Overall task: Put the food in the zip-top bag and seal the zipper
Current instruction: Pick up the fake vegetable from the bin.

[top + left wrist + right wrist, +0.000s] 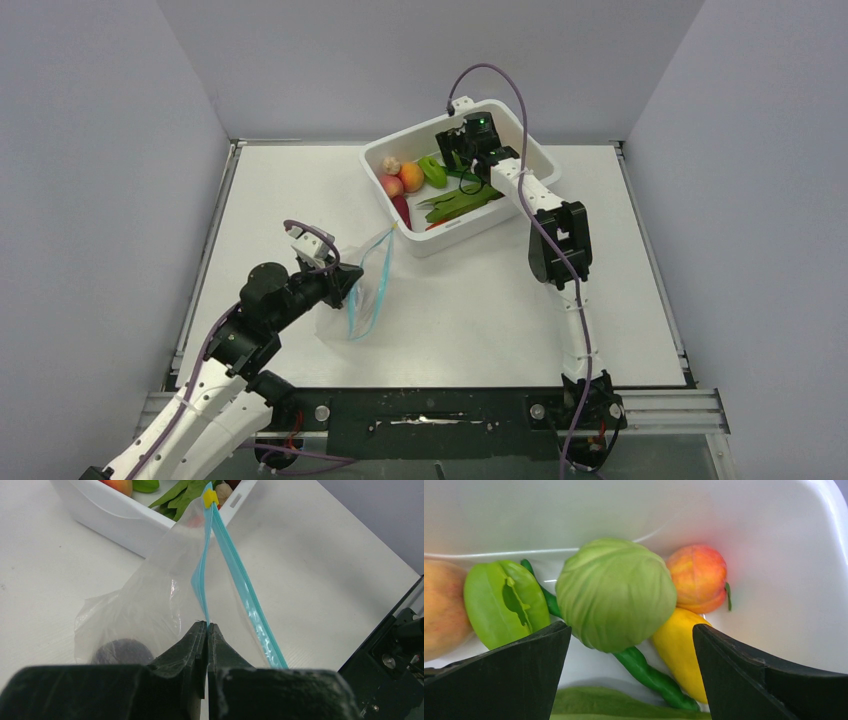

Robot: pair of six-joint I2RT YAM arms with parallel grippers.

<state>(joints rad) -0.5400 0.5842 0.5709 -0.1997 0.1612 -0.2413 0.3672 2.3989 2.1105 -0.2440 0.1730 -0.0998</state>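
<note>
The clear zip-top bag [365, 290] hangs from my left gripper, left of the white tub [372, 165]. My left gripper [343, 282] is shut on one side of its blue zipper [245, 597], at the rim [207, 625]. The bag mouth gapes open and a yellow slider [210, 498] sits at the far end. A dark purple-brown fruit [122, 651] lies inside the bag. My right gripper [462, 150] is open inside the tub, its jaws [631, 627] on either side of a round green ball [616, 592] without touching it. A peach [698, 577] and a yellow fruit [679, 650] lie beside the ball.
The tub also holds a green pepper [504, 602], a long green chilli [649, 672], leafy greens [460, 205], two peaches [411, 177] and a pale mushroom [391, 165]. The tub wall [774, 555] is close on the right. A black base rail [430, 415] runs along the near edge.
</note>
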